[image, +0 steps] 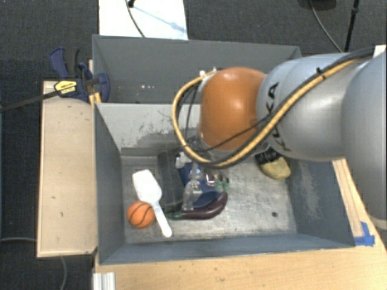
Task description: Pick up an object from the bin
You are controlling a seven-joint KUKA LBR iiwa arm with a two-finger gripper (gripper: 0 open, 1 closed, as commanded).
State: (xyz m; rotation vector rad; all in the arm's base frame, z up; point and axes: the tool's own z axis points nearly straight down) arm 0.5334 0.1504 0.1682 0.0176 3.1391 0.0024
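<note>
Gripper hangs low at the centre of the bin, right over a dark purple aubergine-shaped thing, probably lined up for a grab. Whether it is wide or narrow cannot be told.

One orange ball, one spatula, one eggplant — one yellowish lump

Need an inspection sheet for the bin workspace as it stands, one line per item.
surface: grey metal bin, floor scuffed.
job's things: dark purple eggplant-shaped item at bin centre, just beneath the end effector.
clutter: white spatula and orange ball side by side at front left; yellowish lump at right, partly under the arm.
grippers: end effector low over the purple item.
cables: yellow-black cable looped around the orange wrist cover.
surroundings: dark carpet.
</note>
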